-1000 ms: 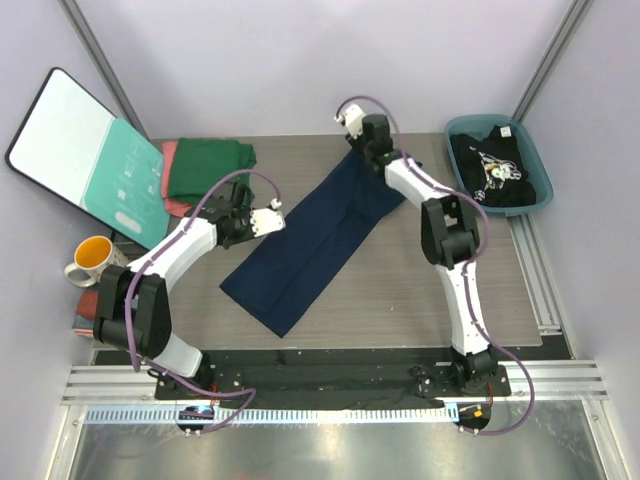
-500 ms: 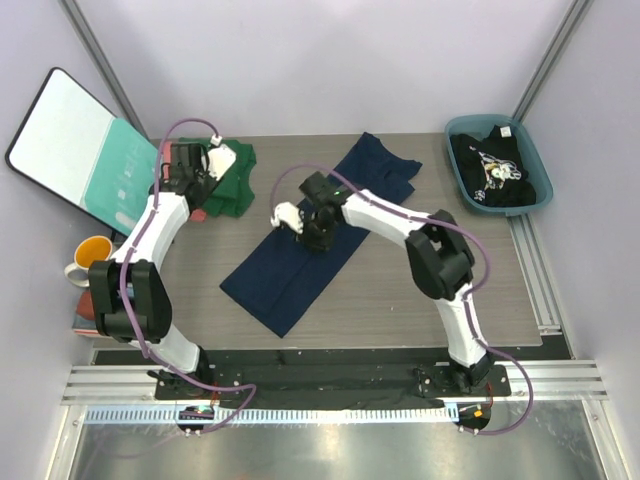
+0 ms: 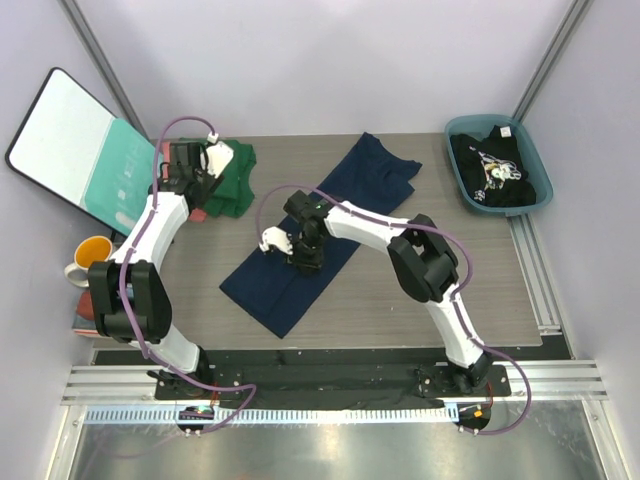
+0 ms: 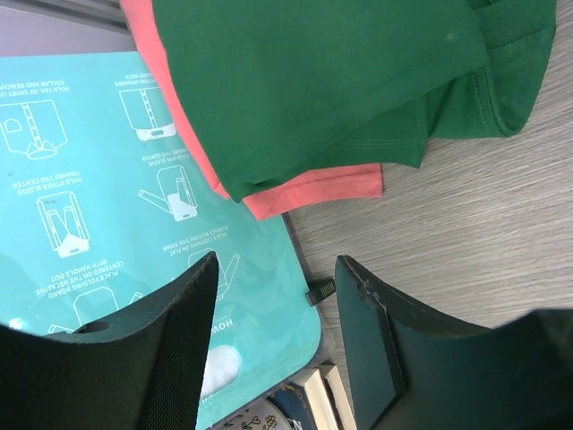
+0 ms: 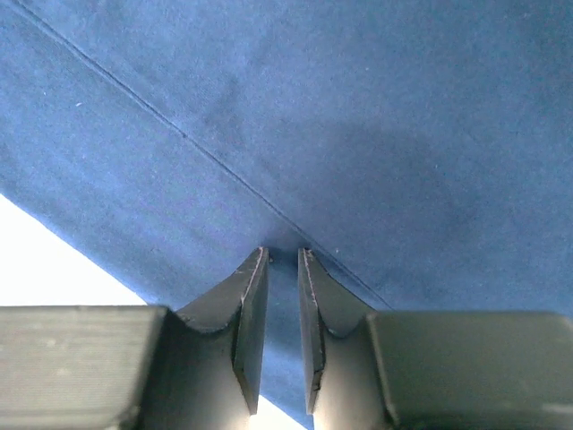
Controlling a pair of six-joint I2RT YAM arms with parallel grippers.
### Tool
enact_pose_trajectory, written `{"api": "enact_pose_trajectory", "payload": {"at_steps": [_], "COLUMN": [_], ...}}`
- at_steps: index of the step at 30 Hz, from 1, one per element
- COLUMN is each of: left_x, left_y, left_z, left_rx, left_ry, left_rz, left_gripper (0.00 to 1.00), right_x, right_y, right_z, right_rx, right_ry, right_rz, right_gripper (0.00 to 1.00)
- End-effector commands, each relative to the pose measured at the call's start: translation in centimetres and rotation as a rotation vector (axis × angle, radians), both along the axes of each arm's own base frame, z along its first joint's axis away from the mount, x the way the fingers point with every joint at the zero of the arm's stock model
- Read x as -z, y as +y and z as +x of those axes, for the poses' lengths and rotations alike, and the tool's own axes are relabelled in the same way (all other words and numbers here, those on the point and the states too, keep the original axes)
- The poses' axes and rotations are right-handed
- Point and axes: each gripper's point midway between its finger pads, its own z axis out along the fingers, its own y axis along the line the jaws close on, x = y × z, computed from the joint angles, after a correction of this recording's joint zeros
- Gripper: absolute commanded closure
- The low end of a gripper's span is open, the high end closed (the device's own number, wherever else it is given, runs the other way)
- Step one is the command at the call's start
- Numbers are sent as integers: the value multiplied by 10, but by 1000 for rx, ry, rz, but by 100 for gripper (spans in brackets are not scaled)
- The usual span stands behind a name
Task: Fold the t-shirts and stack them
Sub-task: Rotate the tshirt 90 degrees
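The navy t-shirt (image 3: 355, 185) lay flat mid-table, its long axis running from near-left to far-right. The right gripper (image 5: 279, 269) sat over the middle of its width, fingers drawn almost together on what looked like a pinch of cloth. The left gripper (image 4: 277, 331), spread wide, hung well apart over the green t-shirt (image 4: 340, 81), so the fold looked to be the right arm's.

Bright even overhead light, soft shadows; R-wrist cam: faint shadow on navy tee (image 5: 269, 107), blown-out white corner, poss. glare.
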Motion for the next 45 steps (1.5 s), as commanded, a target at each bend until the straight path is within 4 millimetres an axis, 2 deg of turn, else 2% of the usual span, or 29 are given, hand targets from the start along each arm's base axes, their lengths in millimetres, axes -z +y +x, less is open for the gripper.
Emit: {"api": "enact_pose_trajectory", "payload": {"at_steps": [1, 3, 4, 6, 7, 12, 13, 16, 18, 21, 23, 26, 27, 29, 30, 31, 32, 33, 34, 35, 36, 37, 38, 39, 41, 42, 43, 44, 45], "left_x": [-41, -41, -42, -45, -46, -51, -50, -48, -47, -42, -40, -40, -40, -39, -39, -37, -37, -35, -30, -29, -27, -24, -23, -21, -20, -16, -16, -15, -12], "left_y": [-2, -3, -3, -3, -3, -5, -6, -7, -7, -10, -12, -14, -14, -18, -19, -21, -22, -25, -27, -29, -32, -33, -35, -36, -38, -38, -38, -37, -37], "left_z": [8, 9, 10, 13, 15, 21, 21, 21, 21, 20, 20, 19, 19, 17, 17, 16, 16, 15, 14, 14, 14, 13, 13, 13, 14, 15, 15, 16, 16], "left_rx": [6, 17, 23, 29, 34, 69, 76, 91, 94, 105, 107, 100, 101, 111, 115, 117, 119, 127, 128, 131, 139, 143, 147, 151, 156, 154, 153, 151, 150], "left_ry": [-120, -120, -122, -127, -128, -133, -129, -122, -119, -109, -105, -106, -107, -108, -106, -102, -101, -95, -81, -78, -73, -62, -62, -56, -54, -45, -45, -42, -36], "left_rz": [-28, -29, -24, -21, -18, -2, 0, 10, 11, -5, -15, -34, -40, -57, -62, -69, -73, -79, -84, -84, -91, -91, -92, -93, -97, -99, -100, -100, -98], "left_gripper": [44, 44, 44, 44, 44, 44, 43, 44, 43, 43, 43, 43, 43, 43, 43, 43, 42, 42, 42, 41, 41, 41, 41, 41, 41, 41, 42, 42, 42], "right_x": [19, 21, 29, 30, 35, 27, 28, 22, 24, 21, 12, -19, -43, -72, -96, -111, -113, -131, -135, -136, -128, -125, -120, -105, -93, -102, -82, -80, -90], "right_y": [-32, -46, -59, -73, -84, -112, -125, -152, -171, -185, -184, -165, -152, -143, -135, -128, -135, -131, -130, -140, -139, -142, -144, -155, -159, -163, -163, -165, -166], "right_z": [-31, -33, -41, -44, -51, -64, -75, -91, -101, -109, -96, -44, -18, 26, 51, 76, 98, 119, 134, 152, 169, 181, 191, 209, 230, 248, 258, 268, 281], "right_rx": [-21, -30, -35, -43, -42, -15, -19, -8, 4, 26, 78, 238, 284, 407, 443, 482, 566, 596, 620, 675, 693, 707, 710, 725, 734, 754, 759, 773, 783], "right_ry": [76, 46, 61, 45, 63, 74, 103, 132, 153, 160, 125, 7, -59, -166, -241, -321, -367, -418, -443, -470, -484, -513, -527, -566, -596, -639, -635, -655, -695], "right_rz": [-93, -131, -167, -198, -220, -250, -279, -306, -335, -348, -321, -202, -134, -48, 8, 59, 49, 90, 108, 98, 81, 71, 60, -7, -30, -26, -46, -51, -41], "right_gripper": [75, 76, 77, 77, 78, 79, 80, 81, 81, 79, 71, 62, 58, 57, 57, 57, 58, 60, 61, 67, 72, 80, 96, 99, 99, 99, 99, 99, 99]}}
